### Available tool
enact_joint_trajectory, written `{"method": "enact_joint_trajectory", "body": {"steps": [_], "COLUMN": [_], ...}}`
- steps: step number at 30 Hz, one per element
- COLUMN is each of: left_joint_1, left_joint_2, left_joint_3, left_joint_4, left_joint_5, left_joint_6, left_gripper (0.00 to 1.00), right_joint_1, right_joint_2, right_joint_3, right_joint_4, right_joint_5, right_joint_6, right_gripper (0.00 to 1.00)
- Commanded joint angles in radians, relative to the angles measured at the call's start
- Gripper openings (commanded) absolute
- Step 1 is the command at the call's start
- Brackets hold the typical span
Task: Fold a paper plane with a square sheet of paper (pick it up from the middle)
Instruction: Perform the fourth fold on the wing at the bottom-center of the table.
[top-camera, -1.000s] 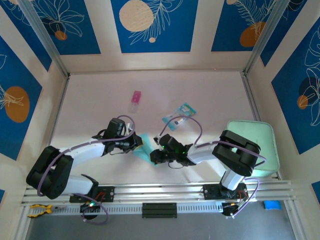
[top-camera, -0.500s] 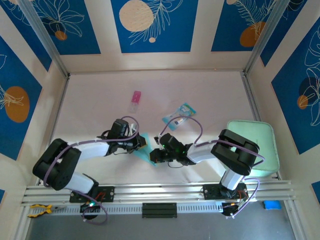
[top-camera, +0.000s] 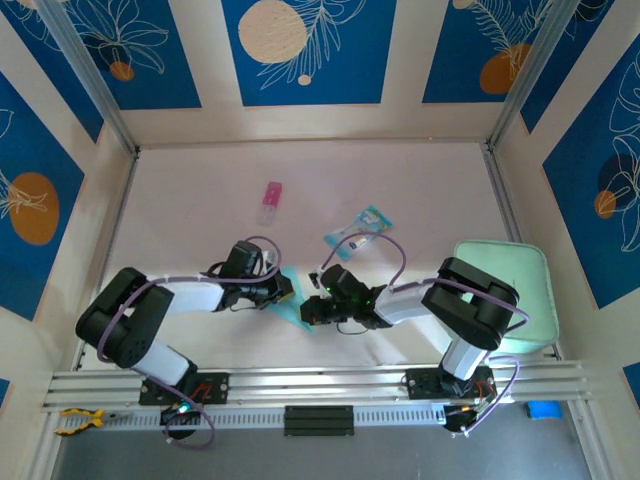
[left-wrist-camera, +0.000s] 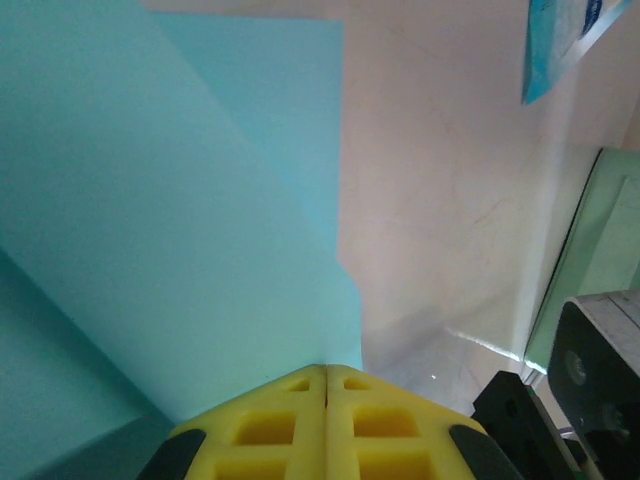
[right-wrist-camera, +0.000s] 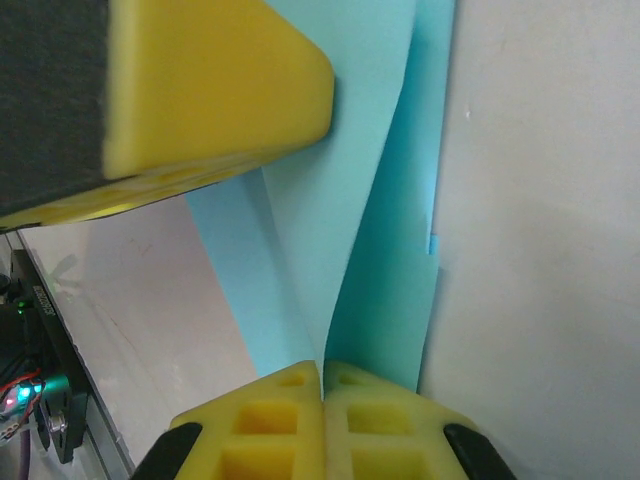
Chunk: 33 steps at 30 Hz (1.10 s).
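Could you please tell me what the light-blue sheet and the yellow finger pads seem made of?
The blue sheet: thin matte paper, judging by its sharp creases and soft curl. The finger pads: probably matte yellow rubber or plastic, moulded with square recesses.

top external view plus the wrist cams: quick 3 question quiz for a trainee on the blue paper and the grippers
1. True or false: the left gripper stands open.
2. The light-blue paper sheet lies: A between the two grippers; B on the mint pad; C against the far wall.
3. What does the right gripper pinch?
Key: 1 false, it is shut; 2 A; 3 a fold of the light-blue paper sheet.
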Motion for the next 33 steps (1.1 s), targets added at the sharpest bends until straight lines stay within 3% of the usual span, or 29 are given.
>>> {"method": "enact_joint_trajectory", "body": {"steps": [1, 19, 33], "left_joint_1": [-0.008, -0.008, -0.006], "left_joint_2": [0.021, 0.065, 0.093], "left_joint_3": [-0.015, -0.009, -0.008], "left_joint_4": [0.015, 0.022, 0.001], "left_joint_5": [-0.021, -0.012, -0.009], "left_joint_6": [-0.008, -0.003, 0.012], "left_gripper": [0.01, 0.01, 0.0], "right_joint_1": [-0.006, -0.011, -0.012], "right_joint_2": [0.023, 0.043, -0.019], "right_joint_3": [0.006, 0.029, 0.032], "right_joint_4": [-0.093, -0.137, -0.181], "right_joint_5": [-0.023, -0.033, -0.056], "right_joint_6": [0.007, 0.012, 0.015], "right_gripper": [0.06, 0.07, 0.14]}}
